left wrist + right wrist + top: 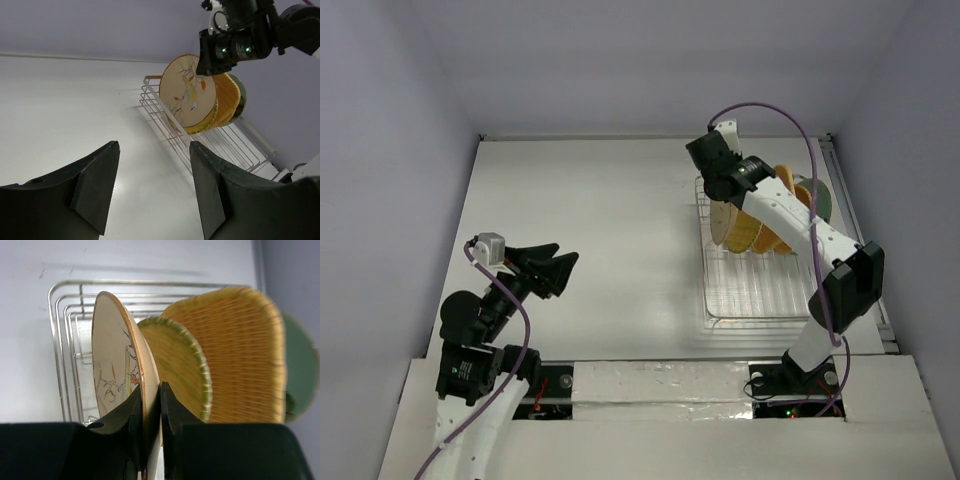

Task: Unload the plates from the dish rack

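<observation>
The silver wire dish rack [750, 290] stands at the right of the table, also in the left wrist view [165, 120] and the right wrist view [65, 330]. Several plates stand upright at its far end: a cream floral plate [189, 90] in front, a yellow-green woven one [180, 365], an orange woven one [240, 355] and a pale green one [299, 370] behind. My right gripper [151, 400] is shut on the cream plate's [112, 355] rim from above. My left gripper [152, 150] is open and empty above the table, left of the rack [555, 262].
The near part of the rack holds no dishes. A purple cable [790, 120] loops over the right arm. Grey walls close the table on the left, back and right. A metal rail [860, 240] runs along the right edge.
</observation>
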You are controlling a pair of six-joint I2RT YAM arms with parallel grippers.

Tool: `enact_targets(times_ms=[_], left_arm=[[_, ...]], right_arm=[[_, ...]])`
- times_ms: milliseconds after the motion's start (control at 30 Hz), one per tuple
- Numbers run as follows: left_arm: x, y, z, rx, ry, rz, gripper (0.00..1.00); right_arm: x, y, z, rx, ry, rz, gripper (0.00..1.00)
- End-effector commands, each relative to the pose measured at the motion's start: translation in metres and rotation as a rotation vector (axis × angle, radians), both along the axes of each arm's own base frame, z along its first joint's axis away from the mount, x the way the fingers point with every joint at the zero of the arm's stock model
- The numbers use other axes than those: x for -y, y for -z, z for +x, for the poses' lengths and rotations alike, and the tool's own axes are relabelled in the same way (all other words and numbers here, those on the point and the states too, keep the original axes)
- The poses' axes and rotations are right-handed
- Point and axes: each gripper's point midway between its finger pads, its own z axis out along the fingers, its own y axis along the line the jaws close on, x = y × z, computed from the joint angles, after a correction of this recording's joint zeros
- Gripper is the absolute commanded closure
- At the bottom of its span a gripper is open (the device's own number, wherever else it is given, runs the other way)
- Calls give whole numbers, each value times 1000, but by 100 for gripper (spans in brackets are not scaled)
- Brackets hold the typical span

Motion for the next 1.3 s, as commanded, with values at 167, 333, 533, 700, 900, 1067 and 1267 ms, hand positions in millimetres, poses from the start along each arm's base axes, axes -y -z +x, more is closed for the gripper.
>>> enact_targets(times_ms=[167, 333, 533, 700, 900, 1067, 1267], left_arm=[[-2, -12, -1, 50, -13, -18, 45], [-3, -12, -1, 48, -17, -19, 45], [-3, -12, 0, 44, -18, -21, 45], [-2, -10, 2, 33, -17, -18, 45], [-2, -11, 0, 40, -15, -21, 45], [0, -11, -1, 40, -4, -21, 45], [0, -10, -1, 37, -3, -20, 45]], right_arm=[[15, -145, -10, 327, 52, 86, 100], [-15, -178, -21, 397, -42, 212, 100], [-132, -170, 9, 405, -325, 605, 100], [-245, -159, 20, 371, -539, 972, 100], [-332, -108, 48, 242, -591, 1232, 100], [-384, -74, 56, 151, -585, 1366, 100], [-419, -7, 63, 43, -530, 1417, 100]])
